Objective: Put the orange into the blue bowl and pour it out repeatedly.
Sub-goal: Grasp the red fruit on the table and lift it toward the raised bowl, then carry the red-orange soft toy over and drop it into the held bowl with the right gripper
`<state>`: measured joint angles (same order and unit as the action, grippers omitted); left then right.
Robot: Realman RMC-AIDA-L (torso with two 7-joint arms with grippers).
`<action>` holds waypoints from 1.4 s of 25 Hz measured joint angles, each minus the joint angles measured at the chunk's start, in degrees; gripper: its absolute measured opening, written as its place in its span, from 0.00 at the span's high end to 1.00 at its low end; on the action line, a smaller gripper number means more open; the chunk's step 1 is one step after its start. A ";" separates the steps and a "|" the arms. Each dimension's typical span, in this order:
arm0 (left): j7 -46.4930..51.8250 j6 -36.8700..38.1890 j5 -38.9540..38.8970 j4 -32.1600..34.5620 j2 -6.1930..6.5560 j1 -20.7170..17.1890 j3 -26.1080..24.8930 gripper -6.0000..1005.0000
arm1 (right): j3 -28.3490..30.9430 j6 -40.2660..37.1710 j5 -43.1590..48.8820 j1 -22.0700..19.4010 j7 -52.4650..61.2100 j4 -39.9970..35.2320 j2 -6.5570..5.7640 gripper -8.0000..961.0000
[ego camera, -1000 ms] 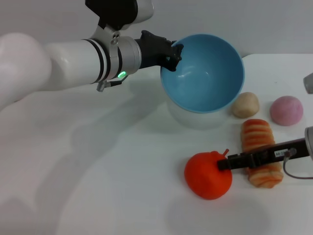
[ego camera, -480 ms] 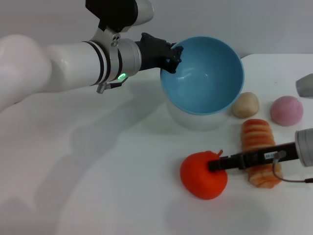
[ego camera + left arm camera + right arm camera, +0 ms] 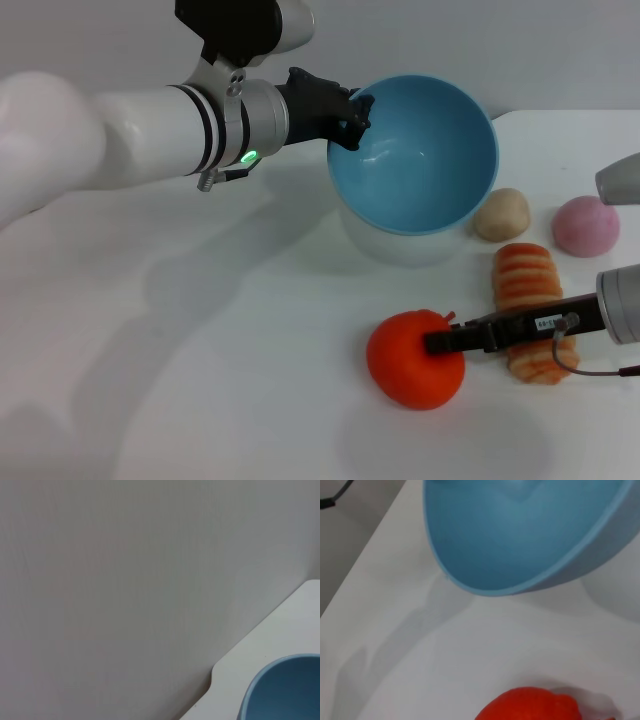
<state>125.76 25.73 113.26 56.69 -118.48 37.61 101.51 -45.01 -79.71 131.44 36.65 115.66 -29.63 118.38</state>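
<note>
The blue bowl hangs above the table at the back, tilted with its opening towards me, and it is empty. My left gripper is shut on its left rim. The bowl also shows in the left wrist view and the right wrist view. The orange lies on the white table in front of the bowl, and its top shows in the right wrist view. My right gripper reaches in from the right, and its black tip lies over the orange's top right.
A striped orange-and-cream bread roll lies just right of the orange, under my right arm. A beige ball and a pink ball sit behind it. The table's far edge runs close behind the bowl.
My right gripper has moved left, further over the orange, and the orange has shifted slightly left. The left arm and the bowl have barely moved.
</note>
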 joint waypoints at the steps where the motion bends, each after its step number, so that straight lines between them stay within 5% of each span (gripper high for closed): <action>1: -0.02 0.00 0.00 0.00 0.00 0.00 0.00 0.99 | 0.00 -0.01 -0.04 0.00 -0.33 0.01 0.00 0.63; 7: -0.58 0.15 0.03 0.02 0.28 -0.03 -0.21 0.99 | 0.00 -0.29 -0.94 0.18 -2.64 -0.02 0.10 0.64; 13: -0.58 0.24 0.29 -0.05 0.29 -0.23 -0.05 0.99 | 0.32 -4.04 -7.56 -0.50 -8.21 -1.48 0.04 0.88; 19: 0.52 3.14 3.37 -0.13 0.27 0.62 -1.12 0.99 | 0.92 -19.14 -10.98 -3.18 -5.92 -20.66 -0.18 0.95; 25: 2.54 6.78 6.44 -0.37 0.22 2.01 -2.16 0.99 | 2.20 -27.37 -22.11 -5.79 -0.73 -36.08 -2.88 0.97; 30: 5.91 13.72 8.96 -0.39 0.18 4.45 -2.37 0.99 | 6.63 -29.81 -22.79 -5.67 -0.30 -41.58 -3.27 0.97; 35: 6.92 16.00 9.68 1.57 0.06 4.93 -2.11 0.99 | 6.59 -27.08 -19.15 -5.65 -0.66 -38.76 -3.31 0.97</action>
<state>132.68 41.73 122.95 58.26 -118.41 42.54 99.41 -38.42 -106.79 112.29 31.01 114.99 -68.39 115.06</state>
